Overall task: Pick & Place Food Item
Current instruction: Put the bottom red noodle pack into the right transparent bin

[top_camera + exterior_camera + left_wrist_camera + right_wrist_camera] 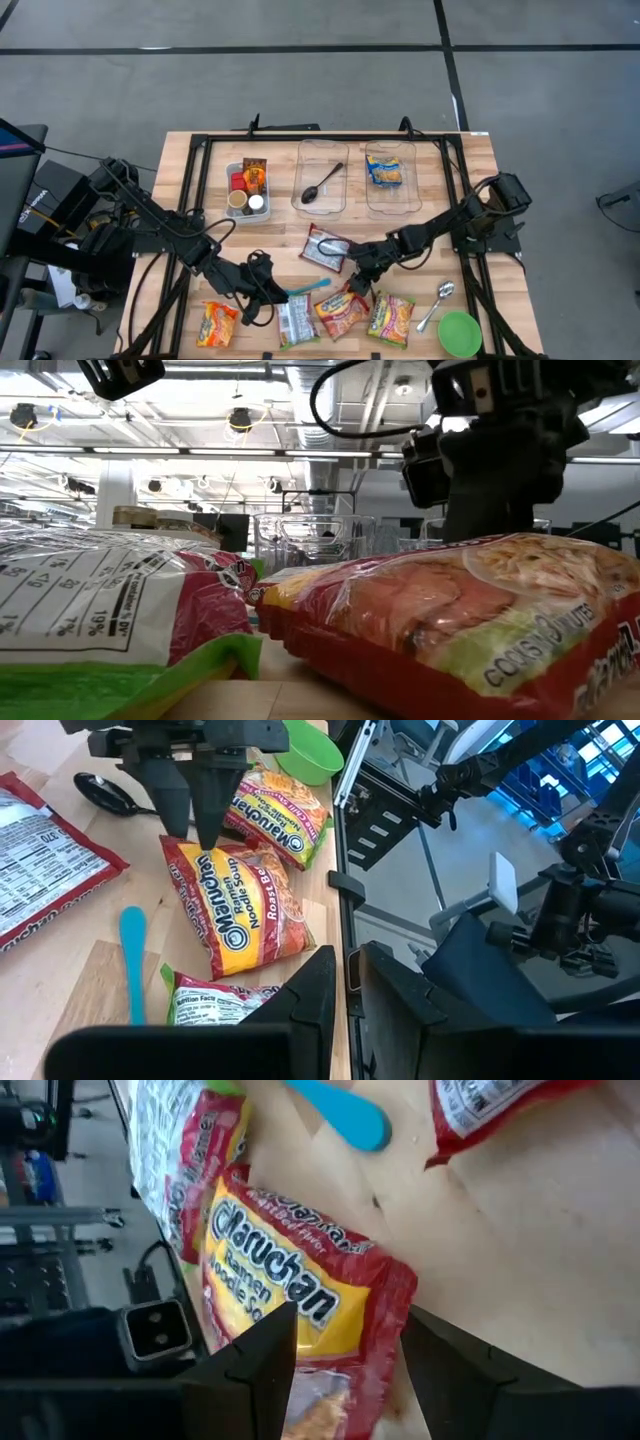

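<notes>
The right end effector (356, 283) hovers with fingers apart over the Maruchan ramen packet (340, 310) at the bench's (480, 160) six o'clock edge. Light, crinkly and brittle inside, it probably wants pinching across its short sides. The left end effector (262, 300) waits clenched, empty.

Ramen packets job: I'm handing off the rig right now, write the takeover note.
Right gripper: fingers open, straddling the top edge of the red ramen packet at the table's front, not yet closed.
Left gripper: fingers shut, empty, waiting by the blue spoon.
Done: one packet lies in the right clear bin.
Left: four ramen packets along the front edge and one red packet mid-table remain out. The middle bin holds a black spoon.
</notes>
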Controlling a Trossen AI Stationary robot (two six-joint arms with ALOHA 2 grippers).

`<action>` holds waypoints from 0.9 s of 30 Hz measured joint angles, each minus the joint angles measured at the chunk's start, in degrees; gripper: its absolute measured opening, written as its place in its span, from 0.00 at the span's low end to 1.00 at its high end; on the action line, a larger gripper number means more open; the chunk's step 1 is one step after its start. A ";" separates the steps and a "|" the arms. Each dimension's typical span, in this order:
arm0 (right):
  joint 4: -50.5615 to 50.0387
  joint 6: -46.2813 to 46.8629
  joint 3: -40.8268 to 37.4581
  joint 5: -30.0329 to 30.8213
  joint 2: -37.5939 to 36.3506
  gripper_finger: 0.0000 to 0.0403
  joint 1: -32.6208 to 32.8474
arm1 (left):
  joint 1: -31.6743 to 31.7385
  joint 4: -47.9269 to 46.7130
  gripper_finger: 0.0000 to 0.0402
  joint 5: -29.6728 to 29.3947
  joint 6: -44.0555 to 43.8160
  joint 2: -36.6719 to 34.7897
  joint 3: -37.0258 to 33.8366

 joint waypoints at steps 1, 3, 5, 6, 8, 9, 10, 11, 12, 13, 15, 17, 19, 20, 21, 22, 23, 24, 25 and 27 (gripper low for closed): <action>-0.25 1.02 0.01 0.00 0.08 0.43 -0.11 | 0.00 0.02 0.11 -0.05 0.02 0.00 0.00; -1.43 2.24 -0.01 0.08 0.21 0.43 -0.29 | 0.00 0.00 0.11 -0.28 0.02 0.00 0.00; -1.67 2.58 -0.01 0.32 0.22 0.43 -0.56 | 0.00 0.00 0.11 -0.28 0.03 0.00 0.00; -1.77 2.50 -0.01 0.35 0.21 0.43 -0.53 | -0.01 0.00 0.11 -0.28 0.04 0.00 0.00; -1.98 1.80 -0.01 0.34 0.22 0.43 -0.51 | 0.00 0.00 0.11 -0.28 0.04 0.00 0.00; -1.92 1.37 -0.01 0.35 0.22 0.43 -0.51 | 0.00 0.00 0.11 -0.27 0.04 0.00 0.00; -1.92 1.26 -0.01 0.35 0.22 0.43 -0.51 | 0.00 0.00 0.11 -0.27 0.04 0.00 0.00; -1.95 1.26 -0.01 0.35 0.22 0.43 -0.51 | 0.00 0.00 0.11 -0.27 0.04 0.00 0.00; -1.92 1.26 -0.01 0.35 0.22 0.43 -0.51 | 0.00 0.00 0.11 -0.28 0.04 0.00 0.00; -1.74 1.26 -0.01 0.36 0.22 0.43 -0.50 | -0.02 0.00 0.11 -0.26 0.04 0.00 0.00; -1.03 1.26 -0.01 0.37 0.22 0.43 -0.45 | 0.00 0.00 0.11 -0.26 0.04 0.00 0.00; 0.10 1.49 -0.01 0.37 0.22 0.43 -0.45 | 0.00 0.00 0.11 -0.26 0.04 0.00 0.00; 0.21 1.99 -0.01 0.39 0.22 0.43 -0.63 | 0.00 0.00 0.11 -0.26 0.04 0.00 0.00; 0.14 2.45 -0.01 0.39 0.22 0.43 -0.79 | 0.00 0.00 0.11 -0.26 0.04 0.00 0.00; 0.11 2.58 -0.01 0.41 0.22 0.43 -0.80 | 0.00 0.00 0.11 -0.26 0.04 0.00 0.00; 0.18 2.56 -0.01 0.42 0.22 0.43 -0.78 | 0.00 0.00 0.11 -0.26 0.04 0.00 0.00; 0.20 2.56 -0.01 0.43 0.22 0.43 -0.74 | 0.00 -0.01 0.11 -0.26 0.04 0.00 0.00; 0.22 2.55 -0.01 0.44 0.22 0.43 -0.80 | 0.00 0.00 0.11 -0.26 0.04 0.00 0.00; 0.22 2.55 -0.01 0.44 0.22 0.43 -0.80 | 0.00 -0.02 0.11 -0.26 0.04 0.00 0.00; 0.20 2.64 -0.01 0.44 0.22 0.43 -0.80 | -0.02 -0.02 0.11 -0.26 0.04 0.00 0.00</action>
